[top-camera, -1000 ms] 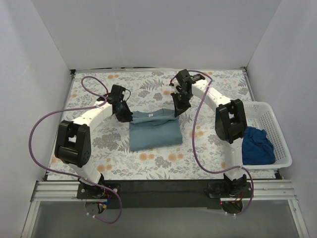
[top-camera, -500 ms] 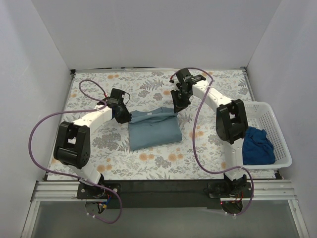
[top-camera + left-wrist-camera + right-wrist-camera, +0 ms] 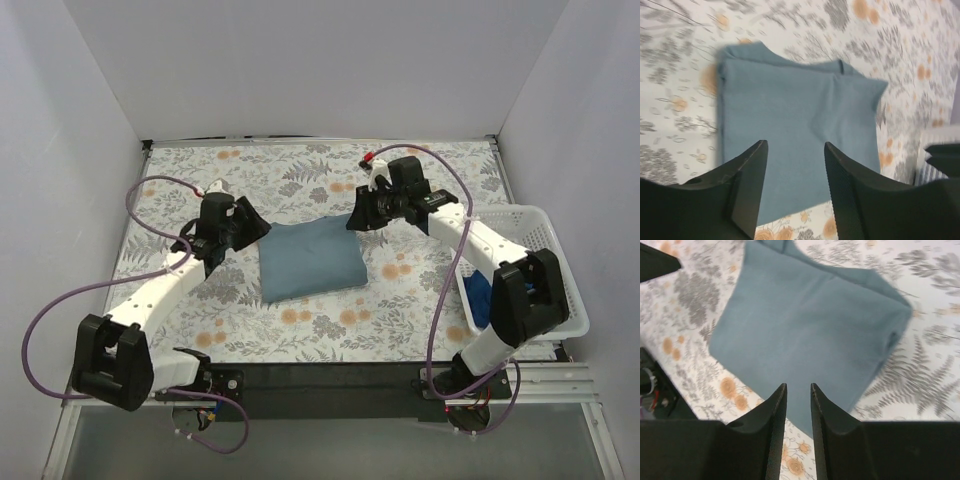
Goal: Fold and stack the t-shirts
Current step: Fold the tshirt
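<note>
The slate blue t-shirt (image 3: 310, 260) lies folded in a rough rectangle in the middle of the table. It also shows in the left wrist view (image 3: 795, 100) and the right wrist view (image 3: 810, 325). My left gripper (image 3: 250, 232) hovers just off its left far corner, open and empty (image 3: 795, 150). My right gripper (image 3: 358, 218) hovers off its right far corner, its jaws narrowly open with nothing between them (image 3: 798, 390). The royal blue t-shirt (image 3: 478, 295) lies in the basket, mostly hidden behind my right arm.
The white lattice basket (image 3: 550, 250) stands at the table's right edge; a strip of it shows in the left wrist view (image 3: 935, 137). The floral tablecloth (image 3: 200, 180) covers the table. White walls close in the left, back and right.
Both grippers were at the slate blue shirt's far edge. They have let it go and risen, and the shirt now lies flat and smooth.
</note>
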